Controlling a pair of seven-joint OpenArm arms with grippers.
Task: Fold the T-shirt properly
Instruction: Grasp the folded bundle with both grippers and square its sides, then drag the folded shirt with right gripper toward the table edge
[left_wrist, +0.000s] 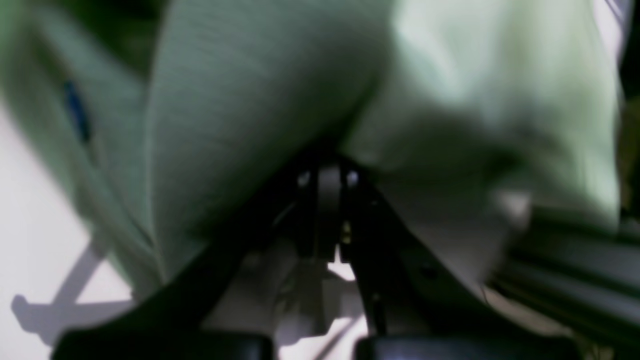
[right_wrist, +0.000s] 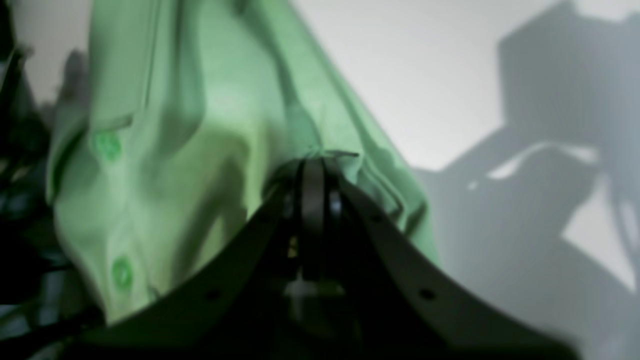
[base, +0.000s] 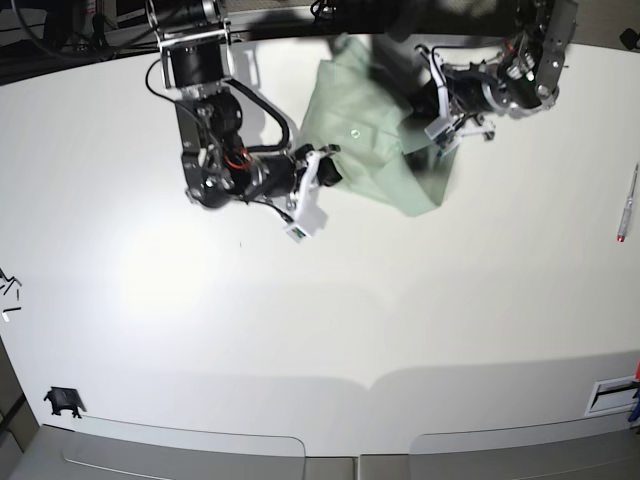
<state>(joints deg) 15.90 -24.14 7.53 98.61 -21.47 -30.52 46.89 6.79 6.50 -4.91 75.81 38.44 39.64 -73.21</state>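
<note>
The pale green shirt (base: 365, 130) hangs bunched between both arms at the back of the white table (base: 300, 320), its lower corner drooping toward the tabletop. In the base view my right gripper (base: 322, 168) pinches its left edge and my left gripper (base: 436, 118) pinches its right side. Seen from the right wrist, the right gripper (right_wrist: 315, 167) is shut on a fold of the shirt (right_wrist: 165, 165), beside a placket with two buttons (right_wrist: 106, 145). In the blurred left wrist view the left gripper (left_wrist: 327, 175) is shut on the shirt (left_wrist: 260, 90).
A pen (base: 627, 205) lies near the table's right edge. A small black object (base: 62, 401) sits at the front left corner and a white slotted part (base: 612, 395) at the front right. Cables trail from both arms at the back.
</note>
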